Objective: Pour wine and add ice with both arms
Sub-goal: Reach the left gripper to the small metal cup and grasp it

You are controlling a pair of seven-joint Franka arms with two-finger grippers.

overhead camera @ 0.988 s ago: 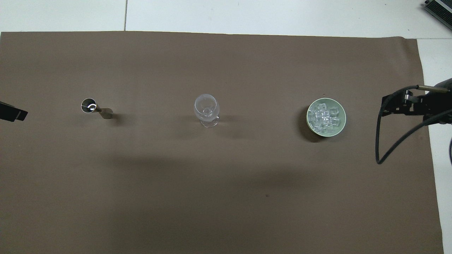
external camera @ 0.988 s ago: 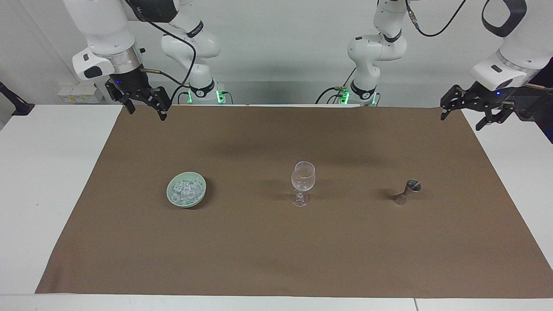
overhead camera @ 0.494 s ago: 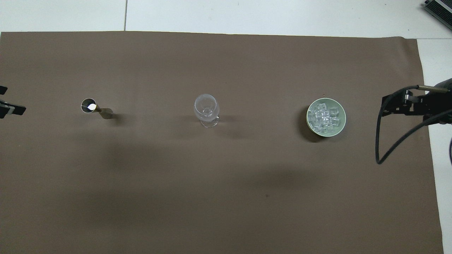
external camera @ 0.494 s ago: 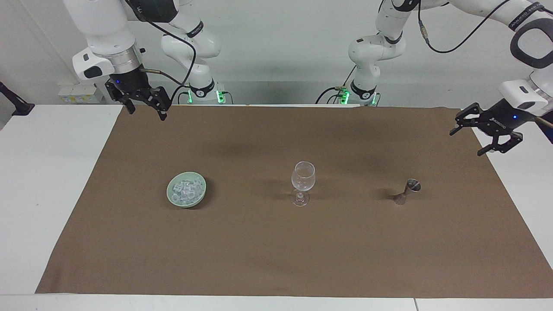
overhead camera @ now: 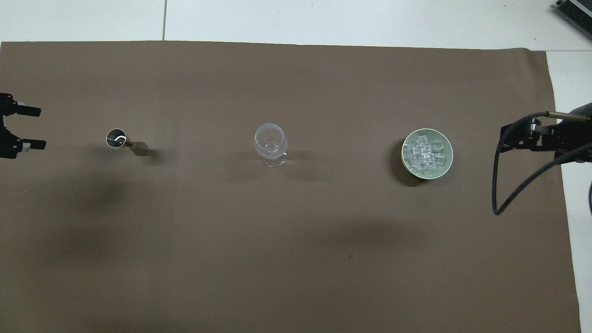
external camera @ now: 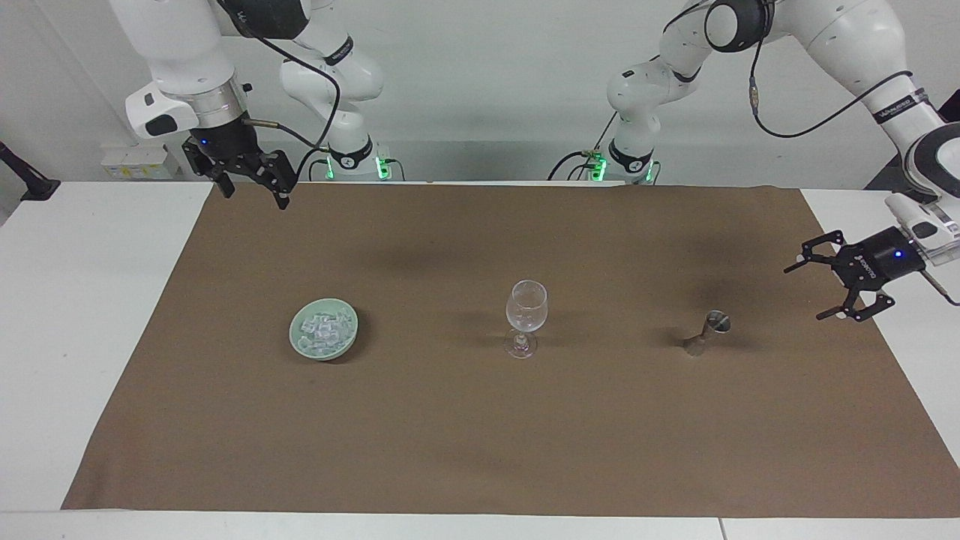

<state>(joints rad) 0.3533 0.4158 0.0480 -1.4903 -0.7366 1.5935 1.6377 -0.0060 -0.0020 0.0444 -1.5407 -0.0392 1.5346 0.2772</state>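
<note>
You've got 3 items in a row across the middle of the brown mat (external camera: 480,435), well apart from each other: a pale green bowl (external camera: 298,343) of ice (external camera: 324,328) toward the right arm's end, an upright wine glass (external camera: 526,316) at centre, and a metal jigger (external camera: 707,334) standing upright toward the left arm's end. The glass looks empty.

Left gripper (external camera: 834,291) hangs well above the mat's edge at the left arm's end, w/ fingers spread wide and nothing between them. In the overhead view its 2 fingertips (overhead camera: 28,111) point along the row toward the jigger, w/ bare mat between gripper and jigger. Nothing stands in that gap.

Right gripper (external camera: 253,186) waits over the mat's edge at the right arm's end, fingers parted and holding nothing. The bowl sits inward from that edge, w/ bare mat in between. The right arm's black cable (overhead camera: 502,185) loops down beside the gripper in the overhead view, over the mat's edge.

Edges: white table (external camera: 82,315) shows past the mat at both ends and along the side farthest from the robots. Wide bare mat lies on both sides of the row, nearer to and farther from the robots.
</note>
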